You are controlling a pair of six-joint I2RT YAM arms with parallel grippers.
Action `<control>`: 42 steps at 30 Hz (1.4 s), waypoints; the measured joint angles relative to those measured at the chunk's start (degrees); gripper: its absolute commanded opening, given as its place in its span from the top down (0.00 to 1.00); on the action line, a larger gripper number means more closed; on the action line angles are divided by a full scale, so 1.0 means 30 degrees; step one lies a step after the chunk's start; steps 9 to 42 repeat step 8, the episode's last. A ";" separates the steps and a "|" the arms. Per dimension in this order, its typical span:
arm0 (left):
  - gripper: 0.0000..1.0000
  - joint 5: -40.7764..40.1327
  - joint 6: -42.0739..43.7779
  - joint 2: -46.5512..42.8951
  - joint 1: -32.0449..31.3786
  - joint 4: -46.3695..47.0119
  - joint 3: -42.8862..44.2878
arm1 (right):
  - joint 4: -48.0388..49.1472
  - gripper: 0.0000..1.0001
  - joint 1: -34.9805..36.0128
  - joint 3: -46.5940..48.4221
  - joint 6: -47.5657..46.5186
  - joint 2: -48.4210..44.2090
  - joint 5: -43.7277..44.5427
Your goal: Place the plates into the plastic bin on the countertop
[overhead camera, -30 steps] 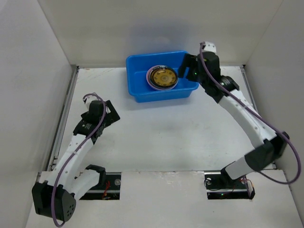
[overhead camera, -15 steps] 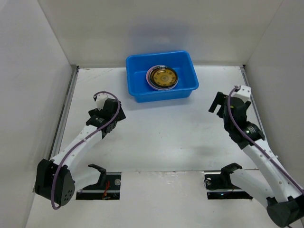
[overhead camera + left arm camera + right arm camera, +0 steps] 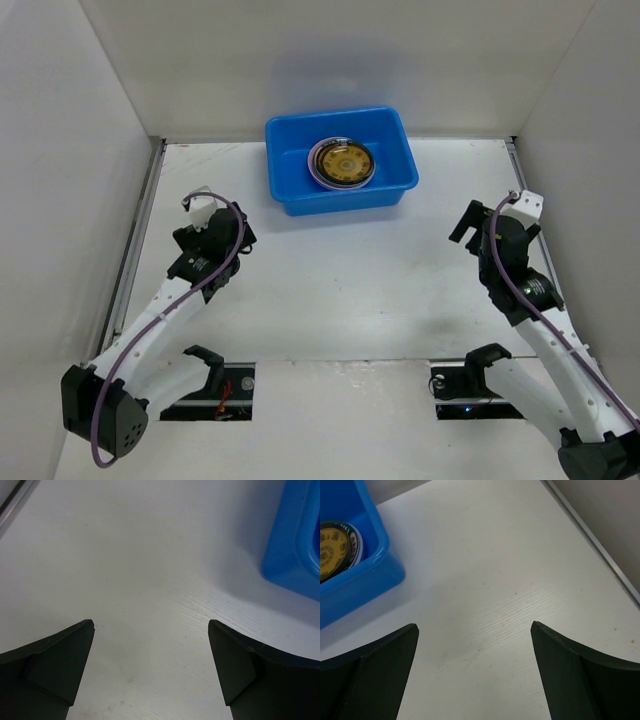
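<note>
At the back of the countertop (image 3: 340, 290), plates are stacked in the bin and both my grippers are empty.

The white counter takes up pretty much the whole view. The blue plastic bin (image 3: 290, 195) sits at the far edge, about centre. Inside it the plates (image 3: 342, 163) are piled in one stack, about in the bin's middle. The top one is yellow-gold with a dark ornate rim, and a pink edge peeks out underneath on the left. I honestly can't count how many are under there. My left gripper (image 3: 150, 630) hangs over bare counter, near-left of the bin, fingers spread wide with nothing between them. My right gripper (image 3: 475, 627) is the same deal off to the bin's near-right: spread wide, holding nothing.
</note>
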 measured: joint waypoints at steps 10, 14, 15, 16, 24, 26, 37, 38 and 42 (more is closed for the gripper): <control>0.00 -0.1880 0.0328 -0.1464 -0.0248 -0.0284 0.0036 | 0.0102 0.00 0.0284 -0.0015 0.0364 0.0874 -0.0517; 0.00 -0.1880 0.0328 -0.1464 -0.0248 -0.0284 0.0036 | 0.0102 0.00 0.0284 -0.0015 0.0364 0.0874 -0.0517; 0.00 -0.1880 0.0328 -0.1464 -0.0248 -0.0284 0.0036 | 0.0102 0.00 0.0284 -0.0015 0.0364 0.0874 -0.0517; 0.00 -0.1880 0.0328 -0.1464 -0.0248 -0.0284 0.0036 | 0.0102 0.00 0.0284 -0.0015 0.0364 0.0874 -0.0517; 0.00 -0.1880 0.0328 -0.1464 -0.0248 -0.0284 0.0036 | 0.0102 0.00 0.0284 -0.0015 0.0364 0.0874 -0.0517; 0.00 -0.1880 0.0328 -0.1464 -0.0248 -0.0284 0.0036 | 0.0102 0.00 0.0284 -0.0015 0.0364 0.0874 -0.0517; 0.00 -0.1880 0.0328 -0.1464 -0.0248 -0.0284 0.0036 | 0.0102 0.00 0.0284 -0.0015 0.0364 0.0874 -0.0517; 0.00 -0.1880 0.0328 -0.1464 -0.0248 -0.0284 0.0036 | 0.0102 0.00 0.0284 -0.0015 0.0364 0.0874 -0.0517; 0.00 -0.1880 0.0328 -0.1464 -0.0248 -0.0284 0.0036 | 0.0102 0.00 0.0284 -0.0015 0.0364 0.0874 -0.0517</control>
